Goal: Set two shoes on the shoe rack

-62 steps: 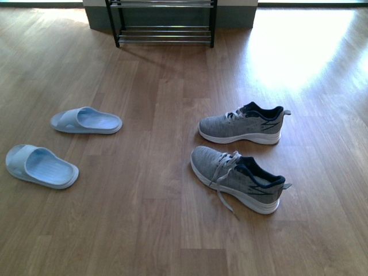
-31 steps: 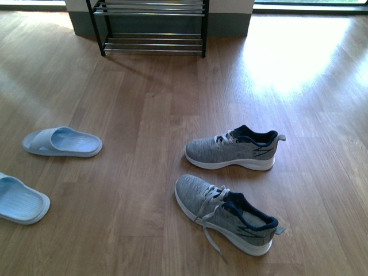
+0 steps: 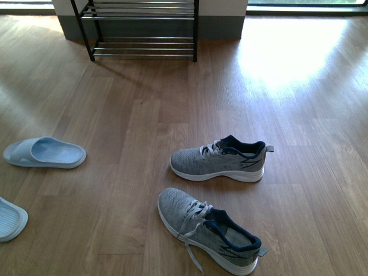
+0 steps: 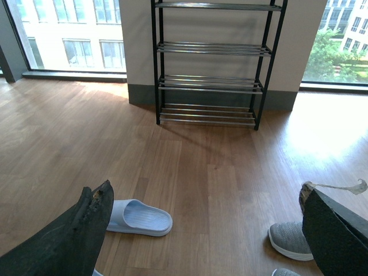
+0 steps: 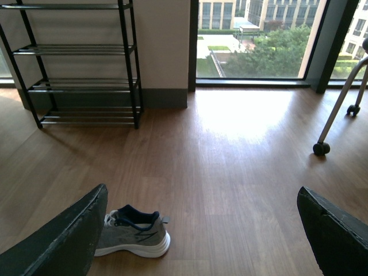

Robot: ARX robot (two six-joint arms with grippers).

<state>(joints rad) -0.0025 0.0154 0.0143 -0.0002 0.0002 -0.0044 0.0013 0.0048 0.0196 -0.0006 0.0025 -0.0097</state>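
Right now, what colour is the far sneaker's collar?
Navy. The far sneaker shows its collar best in the front view.

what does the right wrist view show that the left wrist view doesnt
Only the right wrist view shows a wheeled metal leg and one grey sneaker's heel and collar. Only the left wrist view shows a pale blue slide. Both show the shoe rack against the wall and the wooden floor.

Warm brown wooden floor (image 5: 230,190) runs to a pale wall (image 5: 164,40) with grey skirting (image 5: 167,98). Big windows (image 5: 253,40) show trees and buildings; bright sunlight (image 5: 247,115) lies on the boards.
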